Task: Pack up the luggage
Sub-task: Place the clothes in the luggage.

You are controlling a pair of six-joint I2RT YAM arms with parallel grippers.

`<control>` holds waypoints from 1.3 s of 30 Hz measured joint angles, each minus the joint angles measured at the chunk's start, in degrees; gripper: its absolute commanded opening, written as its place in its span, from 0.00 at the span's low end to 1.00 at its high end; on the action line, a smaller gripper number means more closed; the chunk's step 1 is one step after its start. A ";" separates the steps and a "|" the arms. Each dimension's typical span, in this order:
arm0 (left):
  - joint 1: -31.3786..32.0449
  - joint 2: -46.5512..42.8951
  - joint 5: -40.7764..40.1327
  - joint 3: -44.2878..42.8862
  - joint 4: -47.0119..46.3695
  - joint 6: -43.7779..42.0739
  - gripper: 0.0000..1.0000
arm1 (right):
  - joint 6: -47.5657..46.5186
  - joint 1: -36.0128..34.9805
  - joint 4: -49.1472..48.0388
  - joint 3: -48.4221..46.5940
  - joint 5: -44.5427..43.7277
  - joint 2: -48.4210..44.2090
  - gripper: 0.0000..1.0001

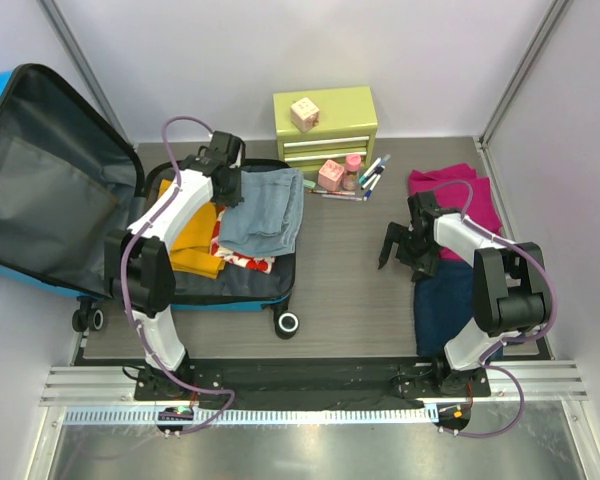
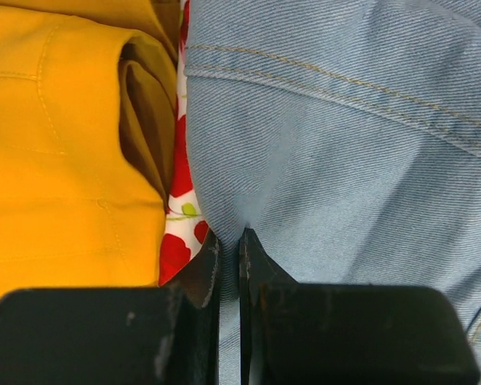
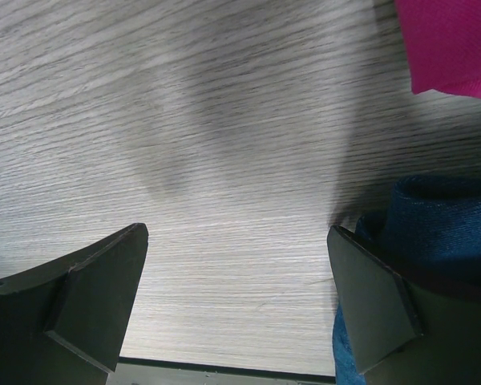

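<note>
1. Free over the bare tabletop (image 1: 345,270) between the suitcase (image 1: 235,303) and the right claw (image 1: 400,255); only wood grain between that claw's wide-spread fingers (image 3: 104,281).
2. Hemmed in on the right by a dark blue cloth (image 3: 441,216) just beside one finger, and a magenta cloth (image 3: 457,40) farther back.
3. Blocked at the back by a green drawer chest (image 1: 325,125), with small pink things (image 1: 340,175) and pens (image 1: 372,172) strewn just in front.
4. Walled off on the left by the raised suitcase lid (image 1: 50,170).
5. Crowded inside the suitcase: jeans (image 2: 345,160), yellow garment (image 2: 56,160) and red-and-white print cloth (image 2: 180,200) packed edge to edge, left claw (image 2: 228,237) closed tight and nose-down on the jeans.
</note>
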State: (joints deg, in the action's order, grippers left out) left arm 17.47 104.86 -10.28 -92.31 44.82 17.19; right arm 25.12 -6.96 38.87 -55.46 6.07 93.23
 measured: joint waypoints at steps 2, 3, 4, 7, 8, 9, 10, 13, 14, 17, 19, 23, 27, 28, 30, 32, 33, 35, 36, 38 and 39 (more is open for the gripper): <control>-0.22 0.22 -0.74 0.44 -0.52 -0.31 0.00 | 0.00 0.00 0.07 0.00 -0.02 0.00 1.00; -0.26 0.26 -1.07 0.68 -0.74 -0.52 0.00 | 0.00 0.00 0.09 0.00 -0.02 0.00 1.00; -0.37 0.33 -1.66 0.96 -0.98 -0.87 0.00 | 0.00 0.00 0.11 0.00 -0.02 0.00 1.00; -0.74 0.50 -3.08 1.79 -1.53 -1.40 0.00 | 0.00 0.00 0.22 0.00 -0.04 0.00 1.00; -0.92 0.59 -3.65 2.05 -1.55 -1.53 0.00 | 0.00 0.00 0.22 0.00 -0.04 0.00 1.00; -1.11 0.74 -4.04 2.25 -1.68 -1.62 0.00 | 0.00 0.00 0.22 -0.02 -0.04 0.00 1.00; -1.29 0.85 -4.24 2.49 -1.86 -1.66 0.00 | -0.02 0.00 0.24 -0.02 -0.04 0.00 1.00; -1.66 1.25 -4.28 3.10 -2.56 -1.84 0.00 | -0.11 0.00 0.31 -0.04 -0.07 0.00 1.00; -1.73 1.40 -4.28 3.21 -2.75 -1.92 0.05 | -0.20 0.00 0.37 -0.04 -0.04 0.00 1.00; -1.81 2.40 -4.35 3.23 -3.06 -2.45 0.36 | -0.44 0.00 0.68 -0.11 -0.04 0.02 1.00; -1.90 3.34 -4.55 3.23 -3.04 -2.86 0.63 | -0.63 0.00 0.92 -0.26 -0.04 0.02 1.00; -2.32 4.61 -4.46 3.23 -2.99 -2.60 0.92 | -0.96 0.00 1.18 -0.28 -0.13 0.02 1.00; -3.69 4.59 -2.67 2.51 -2.95 -1.11 0.98 | -1.20 0.00 2.21 -0.90 -0.44 -0.20 1.00; -4.20 4.52 -2.25 2.16 -2.89 -0.83 0.98 | -1.25 0.00 2.67 -1.22 -0.66 -0.46 1.00; -5.03 4.22 -1.75 1.31 -2.82 -0.42 0.98 | -1.31 0.00 4.09 -2.25 -1.60 -1.62 1.00; -5.44 3.23 -1.51 1.01 -2.73 0.26 0.98 | -1.33 0.00 5.22 -3.52 -2.60 -2.69 1.00; -5.62 2.36 -1.27 0.85 -2.60 0.59 0.99 | -1.40 0.00 5.77 -4.28 -3.34 -3.15 1.00; -5.66 0.48 -1.01 0.37 -2.36 1.18 0.99 | -1.53 0.00 6.64 -5.97 -5.35 -4.09 1.00; -5.62 -0.83 -0.59 -0.17 -2.32 1.79 0.99 | -1.73 0.00 7.04 -7.13 -6.95 -4.48 1.00; -5.57 -3.10 0.98 -1.22 -2.38 2.34 0.98 | -2.19 0.00 7.50 -9.14 -9.46 -4.63 1.00; -5.49 -3.96 1.53 -1.60 -2.43 2.58 0.98 | -2.40 0.00 7.54 -9.97 -10.29 -4.52 0.99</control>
State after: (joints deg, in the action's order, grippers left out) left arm 11.99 100.90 -8.75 -93.91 42.39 19.77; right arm 22.72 -6.96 46.41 -65.43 -4.23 88.71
